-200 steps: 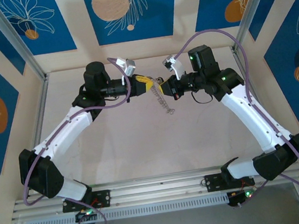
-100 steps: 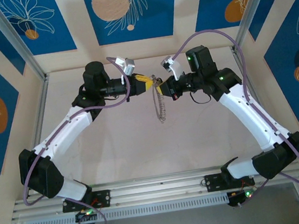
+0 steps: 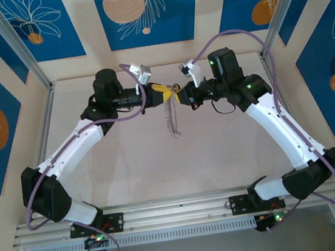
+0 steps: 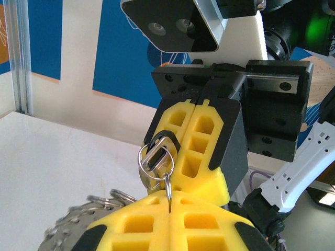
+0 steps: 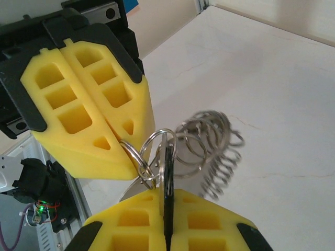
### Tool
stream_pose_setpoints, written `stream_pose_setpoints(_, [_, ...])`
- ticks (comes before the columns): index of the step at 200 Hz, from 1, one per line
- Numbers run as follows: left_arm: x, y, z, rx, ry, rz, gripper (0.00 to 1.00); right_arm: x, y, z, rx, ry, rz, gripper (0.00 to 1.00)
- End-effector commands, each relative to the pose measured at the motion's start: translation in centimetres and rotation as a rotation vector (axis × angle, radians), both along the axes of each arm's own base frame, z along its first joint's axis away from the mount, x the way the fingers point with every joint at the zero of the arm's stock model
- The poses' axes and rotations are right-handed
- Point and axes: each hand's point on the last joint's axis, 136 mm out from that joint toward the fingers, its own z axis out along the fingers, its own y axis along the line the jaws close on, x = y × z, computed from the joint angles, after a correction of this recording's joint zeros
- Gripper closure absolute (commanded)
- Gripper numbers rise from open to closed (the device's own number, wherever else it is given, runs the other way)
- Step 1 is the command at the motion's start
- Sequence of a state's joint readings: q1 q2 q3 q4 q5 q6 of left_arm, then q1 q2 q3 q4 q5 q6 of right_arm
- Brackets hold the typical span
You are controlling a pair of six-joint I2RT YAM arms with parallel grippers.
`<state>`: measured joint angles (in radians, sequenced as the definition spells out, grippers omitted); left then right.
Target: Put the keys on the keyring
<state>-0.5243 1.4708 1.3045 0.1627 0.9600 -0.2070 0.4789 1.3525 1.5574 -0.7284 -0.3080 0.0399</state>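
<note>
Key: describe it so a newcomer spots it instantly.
Over the table's far middle, the left gripper and right gripper sit tip to tip. The key is the thin black strip pinched in the right one, amid loops of the keyring. It alone is black; the loops are bright wire.

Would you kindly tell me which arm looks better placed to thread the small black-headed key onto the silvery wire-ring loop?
Right, probably. The right arm's fingers are shut on the small black-headed key, held against the silvery wire-ring loop, which the left arm's fingers pinch and need only hold steady.
</note>
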Motion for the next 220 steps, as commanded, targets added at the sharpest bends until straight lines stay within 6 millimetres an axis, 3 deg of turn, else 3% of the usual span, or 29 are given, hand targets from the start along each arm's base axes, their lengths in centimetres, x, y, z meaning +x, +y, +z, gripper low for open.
stream_pose_setpoints(1, [-0.8, -0.1, 1.6, -0.022, -0.050, -0.027, 1.00, 0.0, -0.4, 0.2, -0.027, -0.018, -0.015, 1.00])
stream_pose_setpoints(39, [-0.8, -0.1, 1.6, -0.019, -0.055, -0.030, 1.00, -0.2, -0.9, -0.1, -0.050, -0.016, -0.024, 1.00])
stream_pose_setpoints(120, [-0.9, -0.2, 1.5, -0.015, -0.045, -0.036, 1.00, -0.4, 0.9, -0.3, -0.049, -0.009, 0.027, 1.00])
stream_pose_setpoints(220, [-1.0, -0.2, 1.5, -0.015, -0.049, -0.037, 1.00, -0.1, -1.6, -0.1, -0.048, -0.020, -0.039, 1.00])
